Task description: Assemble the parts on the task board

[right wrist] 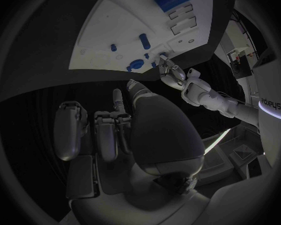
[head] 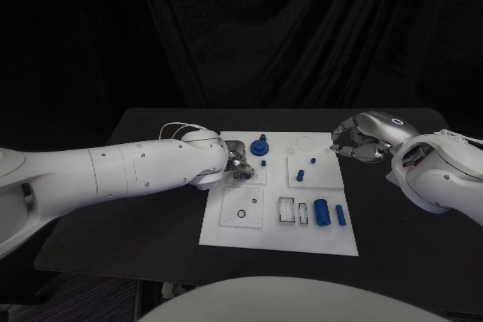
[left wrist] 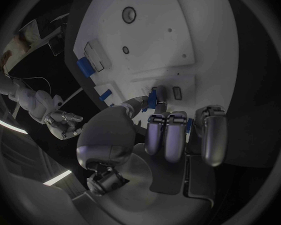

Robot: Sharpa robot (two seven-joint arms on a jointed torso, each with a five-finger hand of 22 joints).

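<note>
The white task board (head: 227,231) lies in the middle of the black table. My left hand (head: 234,163) is over the board's left edge and pinches a small blue part (left wrist: 158,96) between thumb and fingertip, close to the board surface. My right hand (head: 362,139) hovers above the board's far right corner, fingers apart and loosely bent, holding nothing. A blue round part with a peg (head: 261,147) stands at the far edge. Short blue pegs (head: 301,174) stand mid-board. A thick blue cylinder (head: 322,211) and a thinner one (head: 340,214) lie near the right edge.
Rectangular slots (head: 287,210) sit beside the cylinders, and a round hole (head: 241,213) is in the near left plate. Bare black table (head: 151,217) surrounds the board. A dark curtain hangs behind the table.
</note>
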